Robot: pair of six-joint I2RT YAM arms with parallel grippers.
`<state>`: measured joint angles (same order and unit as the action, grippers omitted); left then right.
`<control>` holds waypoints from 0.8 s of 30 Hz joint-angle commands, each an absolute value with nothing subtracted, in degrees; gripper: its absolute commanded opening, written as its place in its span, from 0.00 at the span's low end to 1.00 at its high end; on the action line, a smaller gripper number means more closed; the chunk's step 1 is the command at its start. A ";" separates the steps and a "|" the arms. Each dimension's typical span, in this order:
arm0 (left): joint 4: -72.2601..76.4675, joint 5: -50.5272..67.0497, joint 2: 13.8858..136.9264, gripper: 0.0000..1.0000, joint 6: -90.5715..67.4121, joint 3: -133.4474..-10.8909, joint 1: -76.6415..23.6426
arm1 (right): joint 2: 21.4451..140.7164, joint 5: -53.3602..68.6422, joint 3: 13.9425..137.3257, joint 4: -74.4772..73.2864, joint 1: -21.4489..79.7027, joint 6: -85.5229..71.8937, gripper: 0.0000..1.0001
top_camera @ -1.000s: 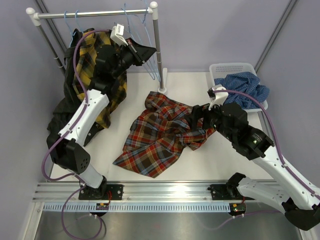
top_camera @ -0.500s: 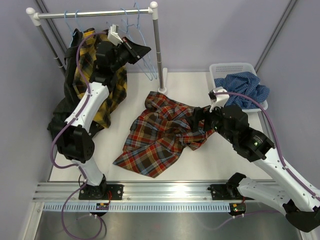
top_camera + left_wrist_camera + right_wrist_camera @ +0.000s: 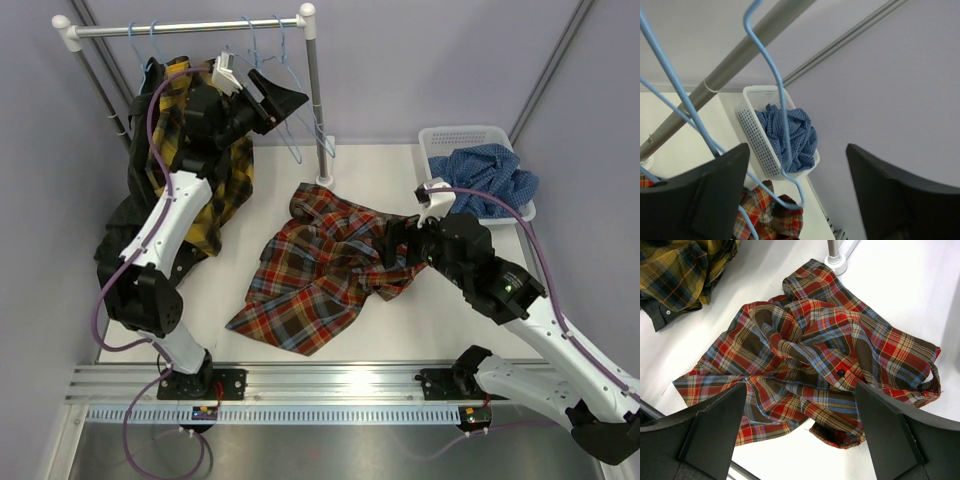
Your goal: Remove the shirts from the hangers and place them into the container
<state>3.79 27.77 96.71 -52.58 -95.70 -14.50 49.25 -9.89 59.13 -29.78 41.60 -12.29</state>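
Status: red plaid shirt point(image 3: 320, 270) lies crumpled on the counter point(image 3: 285, 195), off its hanger, its right end close to the container point(image 3: 455, 137); blue check shirt point(image 3: 495, 180) is already heaped in that basket. Yellow plaid shirt point(image 3: 205, 190) hangs from the rail point(image 3: 190, 28), black shirt point(image 3: 125, 235) beside it, lower part slumped; cannot tell whether the black one is on a hanger. Right claw point(image 3: 800, 390) is poised over the red plaid folds, fingers spread wide, grasping nothing. Left claw point(image 3: 796, 165) is up at the rail among the bare hangers point(image 3: 678, 82), also released, blue wire running across the gap between its fingers without being pinched. Risks as judged: (1) right claw catches only one thin fold, so the shirt unrolls on the lift, trails, and a sleeve drapes outside the rim. (2) Basket looks light and already part full; a dragged load could shove it or slide off the blue heap. (3) Left claw moving with wire between its fingers could hook a hanger, yank it off the rail, or swing it into the yellow shirt
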 commanded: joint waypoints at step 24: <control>-28.47 9.05 41.84 0.99 -19.69 -61.27 -14.33 | 100.27 -32.67 76.81 -39.37 42.10 -14.32 0.99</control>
<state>-25.54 13.21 43.62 -23.55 -62.81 -14.50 96.84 -20.69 73.23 -36.99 41.76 -12.47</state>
